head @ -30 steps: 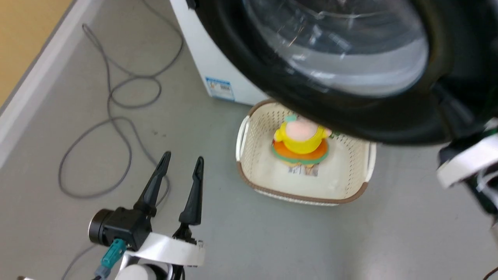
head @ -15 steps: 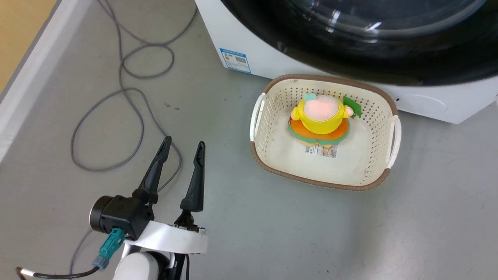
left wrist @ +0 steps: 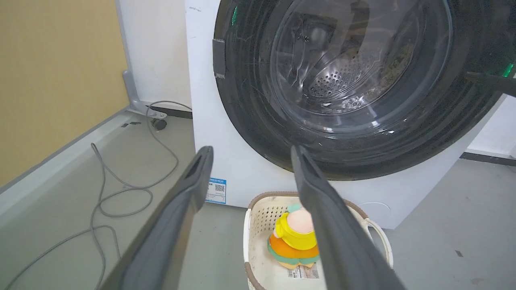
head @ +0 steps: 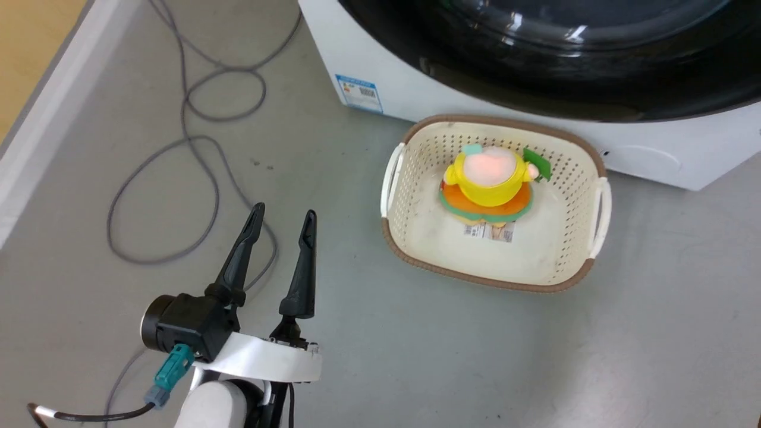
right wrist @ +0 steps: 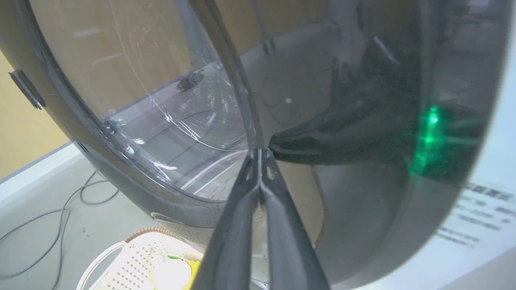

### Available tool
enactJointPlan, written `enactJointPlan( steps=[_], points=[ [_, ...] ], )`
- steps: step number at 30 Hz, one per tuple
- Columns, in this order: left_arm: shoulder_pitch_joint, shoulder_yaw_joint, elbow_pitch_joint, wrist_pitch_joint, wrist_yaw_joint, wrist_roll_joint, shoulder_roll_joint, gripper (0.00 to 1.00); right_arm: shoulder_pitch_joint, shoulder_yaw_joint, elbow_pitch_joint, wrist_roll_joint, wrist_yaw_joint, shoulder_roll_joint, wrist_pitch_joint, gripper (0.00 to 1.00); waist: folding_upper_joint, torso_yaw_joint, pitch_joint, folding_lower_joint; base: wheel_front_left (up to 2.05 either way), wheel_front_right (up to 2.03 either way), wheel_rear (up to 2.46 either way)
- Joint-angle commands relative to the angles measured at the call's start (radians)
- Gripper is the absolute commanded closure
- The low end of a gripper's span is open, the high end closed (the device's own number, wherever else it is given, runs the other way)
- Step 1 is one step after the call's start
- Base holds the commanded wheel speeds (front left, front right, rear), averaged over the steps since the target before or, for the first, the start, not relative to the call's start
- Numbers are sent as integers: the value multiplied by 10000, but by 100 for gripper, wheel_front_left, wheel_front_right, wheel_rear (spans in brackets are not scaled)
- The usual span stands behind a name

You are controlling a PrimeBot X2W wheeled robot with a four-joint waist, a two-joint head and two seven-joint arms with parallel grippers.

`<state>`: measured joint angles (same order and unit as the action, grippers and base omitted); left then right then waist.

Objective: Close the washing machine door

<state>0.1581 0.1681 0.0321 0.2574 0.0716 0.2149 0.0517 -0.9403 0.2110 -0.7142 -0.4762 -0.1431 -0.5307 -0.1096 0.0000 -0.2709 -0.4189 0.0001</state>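
Note:
The washing machine (head: pixel 380 77) is a white front-loader at the top of the head view. Its black-rimmed washing machine door (head: pixel 535 83) lies against the white front; in the left wrist view the door (left wrist: pixel 250 104) sits flush, and the steel drum shows through the glass. My right gripper (right wrist: pixel 260 152) is shut, with its tips touching the door's glossy rim (right wrist: pixel 133 189). A dark finger of the right gripper (left wrist: pixel 489 80) shows at the door's right edge. My left gripper (head: pixel 283 214) hangs open and holds nothing over the floor, left of the basket.
A white perforated basket (head: pixel 493 279) with a brown rim stands on the floor before the washer and holds a yellow and orange plush toy (head: pixel 489 178). A grey cable (head: pixel 196 148) loops across the floor at the left, near the pale baseboard (head: pixel 35 137).
One second ago the door stood swung out over the basket with my right arm beside it; now it lies against the washer's front. The head view shifted too. The left gripper barely moved.

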Motion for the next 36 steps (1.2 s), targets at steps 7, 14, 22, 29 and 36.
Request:
enactJointPlan(
  steps=[7,14,22,29,36],
  points=[
    [-61,-96,-239,43,-21,-204,-14,0,366,387,-190,-266,124,-2,-771,100,0,446,896,-1,0,0,0],
    [-475,-341,-665,43,24,-546,-14,0,1961,939,506,-728,124,195,-1305,100,0,918,2072,-1,0,0,0],
    [-1115,-662,-916,43,122,-759,-1,0,4852,99,2674,-564,124,609,-1511,100,0,1540,3171,-1,0,0,0],
    [-1374,-882,-1013,43,134,-840,12,0,6929,-1154,4318,459,124,1682,-1519,100,0,1844,3553,-1,0,0,0],
    [-1633,-1005,-1116,43,4,-985,10,0,8872,-2342,5884,1843,124,3245,-1295,100,0,2001,3831,-1,0,0,0]
  ],
)
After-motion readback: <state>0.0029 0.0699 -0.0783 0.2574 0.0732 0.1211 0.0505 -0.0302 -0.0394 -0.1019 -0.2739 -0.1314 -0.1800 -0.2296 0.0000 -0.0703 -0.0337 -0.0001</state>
